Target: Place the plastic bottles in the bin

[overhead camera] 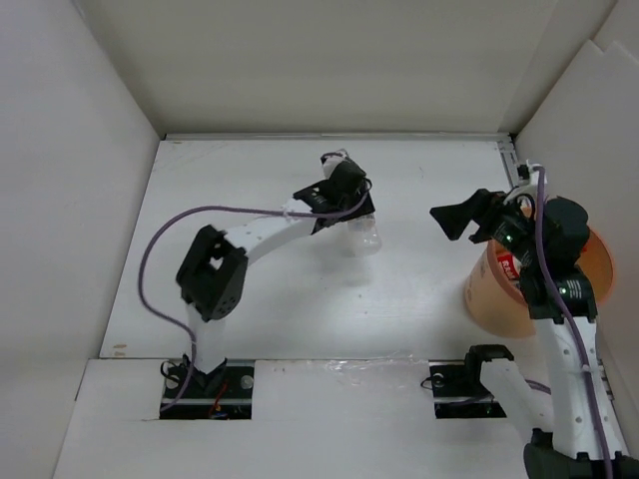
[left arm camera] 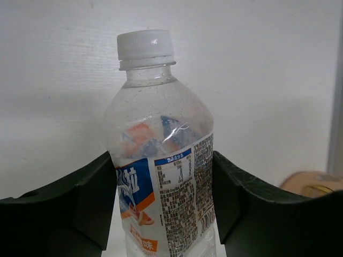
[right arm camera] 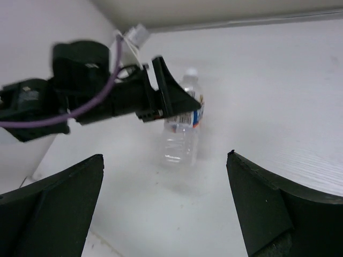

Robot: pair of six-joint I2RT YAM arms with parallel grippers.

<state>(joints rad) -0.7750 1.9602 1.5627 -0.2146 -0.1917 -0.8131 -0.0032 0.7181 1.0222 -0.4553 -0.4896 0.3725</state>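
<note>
At centre, left gripper [left arm camera: 161, 206] clamped on clear white-capped plastic bottle [left arm camera: 161, 128]; thin walls may buckle and slip; right gripper [overhead camera: 461, 222], jaws apart, could block the round translucent orange bin [overhead camera: 487, 299].

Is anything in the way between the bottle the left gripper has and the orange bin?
Yes. The right gripper hangs open by the bin's rim, on the side facing the bottle. Its arm crosses over the bin's mouth. Nothing else shows between them.
</note>
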